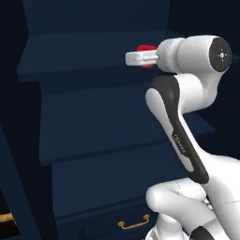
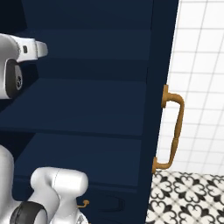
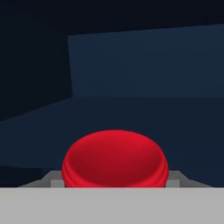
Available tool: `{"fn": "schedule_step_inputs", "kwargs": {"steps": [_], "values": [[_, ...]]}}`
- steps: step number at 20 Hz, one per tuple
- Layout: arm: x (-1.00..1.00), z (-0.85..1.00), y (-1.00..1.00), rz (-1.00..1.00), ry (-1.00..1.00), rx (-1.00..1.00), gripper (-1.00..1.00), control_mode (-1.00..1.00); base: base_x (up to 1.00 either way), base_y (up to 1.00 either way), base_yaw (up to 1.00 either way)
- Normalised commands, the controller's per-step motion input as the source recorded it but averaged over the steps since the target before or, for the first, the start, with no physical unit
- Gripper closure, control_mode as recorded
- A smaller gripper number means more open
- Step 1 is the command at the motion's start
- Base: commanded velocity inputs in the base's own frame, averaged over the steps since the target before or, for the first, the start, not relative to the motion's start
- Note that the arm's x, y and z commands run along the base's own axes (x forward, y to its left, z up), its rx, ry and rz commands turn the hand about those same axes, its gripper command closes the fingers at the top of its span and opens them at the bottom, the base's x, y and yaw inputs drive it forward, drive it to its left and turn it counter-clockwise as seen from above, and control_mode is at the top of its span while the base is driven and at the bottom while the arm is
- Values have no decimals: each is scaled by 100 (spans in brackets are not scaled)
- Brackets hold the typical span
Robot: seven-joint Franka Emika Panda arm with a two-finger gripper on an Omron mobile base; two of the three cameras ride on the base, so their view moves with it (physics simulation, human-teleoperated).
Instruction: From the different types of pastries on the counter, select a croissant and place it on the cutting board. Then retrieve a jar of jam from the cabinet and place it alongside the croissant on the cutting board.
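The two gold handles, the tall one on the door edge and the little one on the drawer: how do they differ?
The door handle stands upright and long, bowing out from the cabinet door; the drawer handle lies level, hangs in a shallow curve and looks much shorter. The door handle sits at mid height, the drawer handle low, below the shelves. Both are gold on dark navy.

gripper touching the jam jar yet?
Yes. In the hand view the jar's red lid sits right at the gripper, held between the fingers.

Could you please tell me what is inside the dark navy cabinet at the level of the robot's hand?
A red-lidded jar sits between the gripper's fingers above a shelf of the dark navy cabinet. The jar's body is hidden below the lid.
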Motion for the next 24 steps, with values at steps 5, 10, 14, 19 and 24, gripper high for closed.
{"fn": "schedule_step_inputs", "kwargs": {"steps": [5, 10, 14, 19, 24], "values": [[-87, -30, -47, -6, 7, 0, 100, -100, 0, 0, 0], [-50, -54, -11, -3, 16, -1, 100, -100, 0, 0, 0], [-4, -15, 0, 0, 3, 0, 100, 100, -49, 0, 0], [0, 0, 0, 0, 0, 0, 100, 100, -100, -11, -20], [0, 0, 0, 0, 0, 0, 100, 100, -100, 4, -38]]}}
